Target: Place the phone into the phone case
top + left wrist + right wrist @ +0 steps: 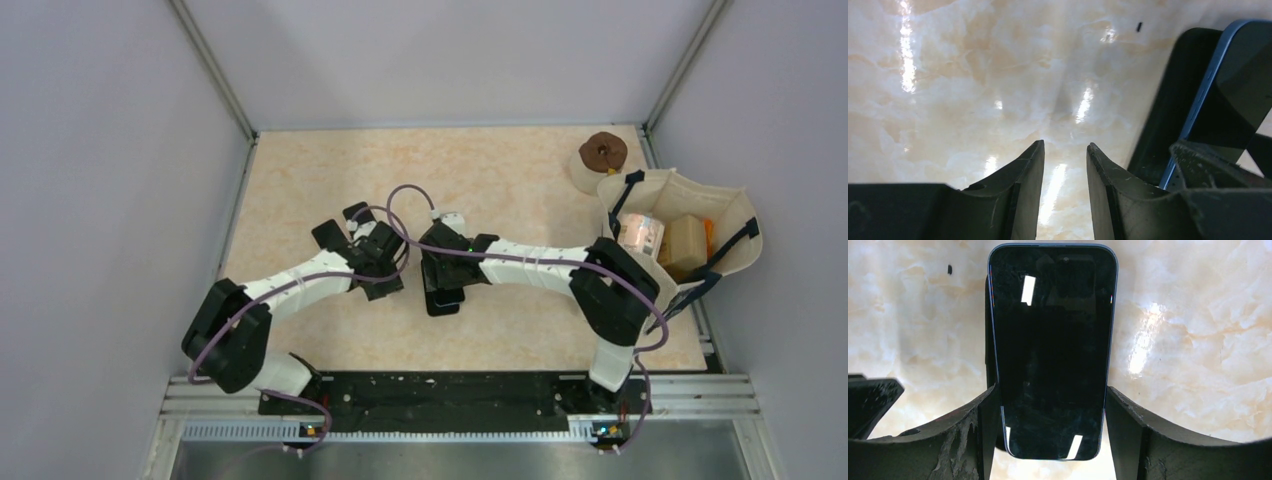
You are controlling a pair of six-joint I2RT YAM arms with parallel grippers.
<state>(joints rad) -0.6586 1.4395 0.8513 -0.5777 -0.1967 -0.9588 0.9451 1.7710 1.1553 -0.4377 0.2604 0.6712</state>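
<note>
The phone (1050, 350) has a black screen and a blue rim. My right gripper (1050, 390) is shut on its long sides near the bottom end. The black phone case (989, 340) lies under it on the table, showing along the phone's left edge and past its front end. In the top view the phone and case (443, 298) lie mid-table under the right gripper (440, 268). My left gripper (1065, 145) is slightly open and empty, low over bare table just left of the case (1173, 100) and phone (1243, 85). It sits left of the right gripper in the top view (385, 272).
A cream tote bag (735, 215) holding several items stands at the right edge. A brown round object (603, 152) on a pale roll sits at the back right. Grey walls enclose the marble table (330, 170).
</note>
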